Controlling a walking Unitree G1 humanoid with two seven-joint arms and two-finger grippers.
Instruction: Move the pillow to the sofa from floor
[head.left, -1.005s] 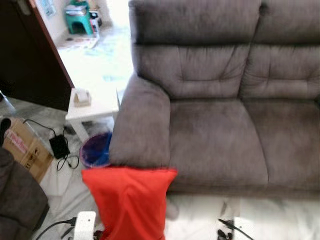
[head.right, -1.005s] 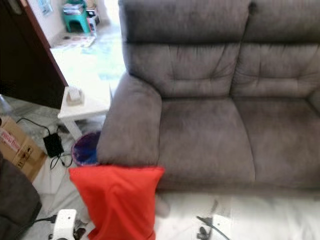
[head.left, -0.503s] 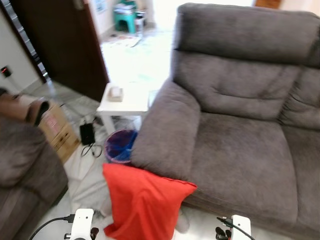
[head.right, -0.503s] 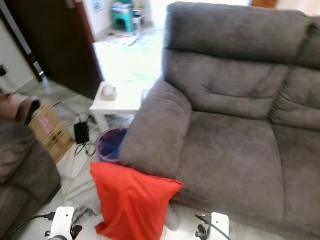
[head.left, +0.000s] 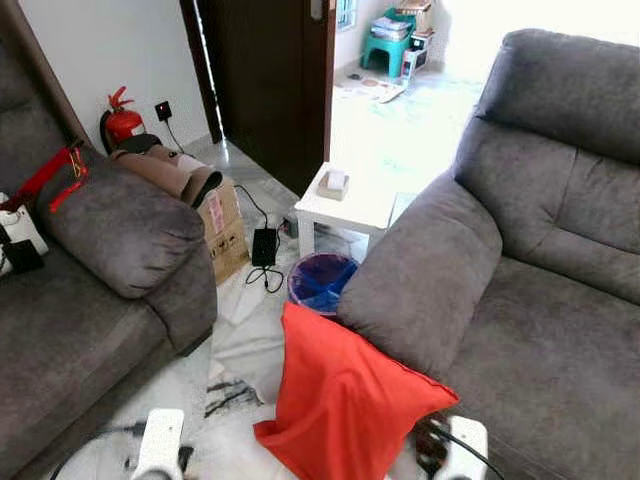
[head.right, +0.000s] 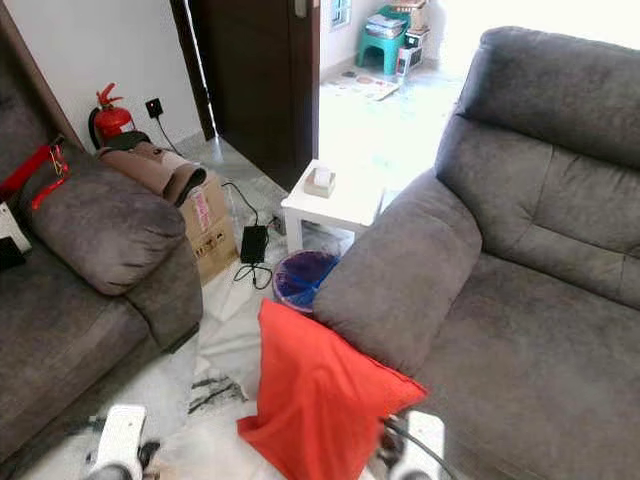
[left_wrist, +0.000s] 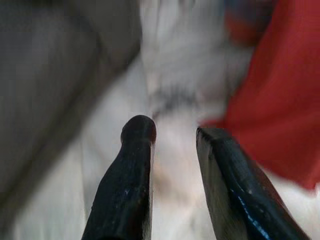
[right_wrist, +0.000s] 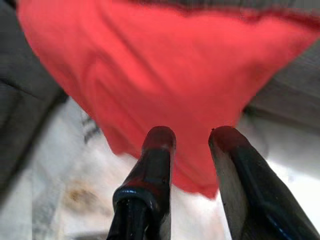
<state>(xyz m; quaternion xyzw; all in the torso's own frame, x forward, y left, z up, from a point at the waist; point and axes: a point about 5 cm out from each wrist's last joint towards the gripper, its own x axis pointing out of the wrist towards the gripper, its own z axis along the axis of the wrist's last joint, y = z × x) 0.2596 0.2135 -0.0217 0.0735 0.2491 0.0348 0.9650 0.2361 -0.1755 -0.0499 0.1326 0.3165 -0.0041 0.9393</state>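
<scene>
Since a second ago the head camera has swung leftward, so a second sofa (head.left: 90, 270) has come into sight on the left while the grey sofa (head.left: 530, 300) now sits to the right; the red pillow (head.left: 340, 405) itself lies where it was, on the pale marble floor (head.left: 240, 340), leaning against the front of that sofa's armrest (head.left: 425, 275). Left eye view: two sofas, one pillow, one white side table (head.left: 350, 205) with a small box on it, one blue bin (head.left: 320, 282) between table and pillow, one cardboard box (head.left: 225, 230) with printing too small to read, one red fire extinguisher (head.left: 120, 122) by the wall. Left wrist view: left gripper (left_wrist: 175, 132) hangs over the floor with its two black fingers apart and holding nothing, the pillow beside them. Right wrist view: right gripper (right_wrist: 192, 137) points at the pillow, fingers apart, empty; no writing is legible.
</scene>
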